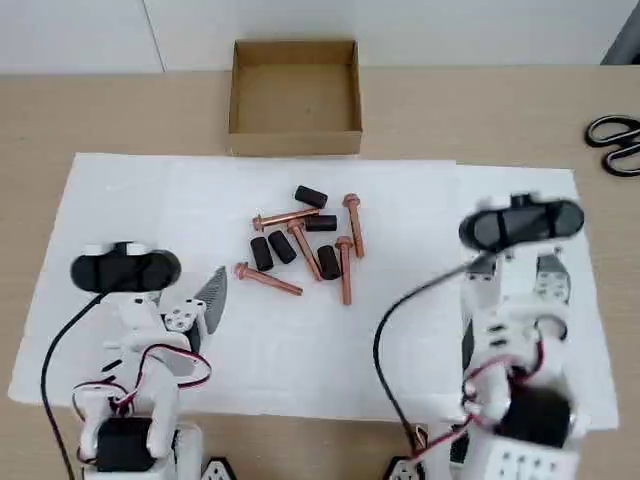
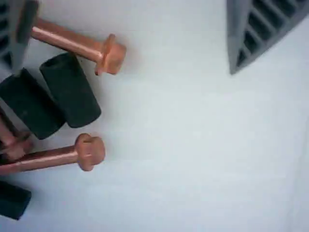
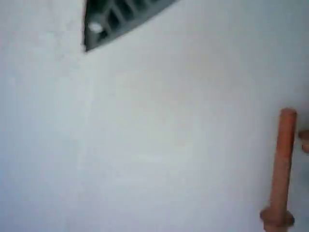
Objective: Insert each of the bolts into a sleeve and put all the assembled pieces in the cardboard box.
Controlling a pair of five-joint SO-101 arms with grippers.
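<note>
Five copper-coloured bolts (image 1: 345, 270) and five black sleeves (image 1: 282, 247) lie loose in a cluster at the middle of a white sheet (image 1: 480, 190) on the wooden bench (image 1: 480, 110), none of them joined. Two bolts have their long axes running near to far, heads toward the box (image 1: 295, 95). A third slants beside them, its head also at the far end. The other two lie roughly crosswise with heads toward the left arm's side, and the nearest bolt (image 1: 268, 280) lies slightly apart from the rest. Each bolt is a smooth round shaft with a flanged head. The sleeves are short, matte cylinders lying on their sides at mixed angles. The box is square, open-topped plain cardboard and stands just beyond the sheet's far edge. The left arm sits folded low at the near left. The left hand (image 1: 205, 298) is over the sheet, pointed at the cluster, with its ribbed grey fingers (image 2: 260, 29) spread wide and gripping nothing. The right arm (image 1: 515, 300) stands at the near right. The right hand (image 3: 120, 19) is over bare sheet near a bolt, and I cannot tell whether it is open or closed. Scissors (image 1: 615, 145) lie at the bench's far right.
</note>
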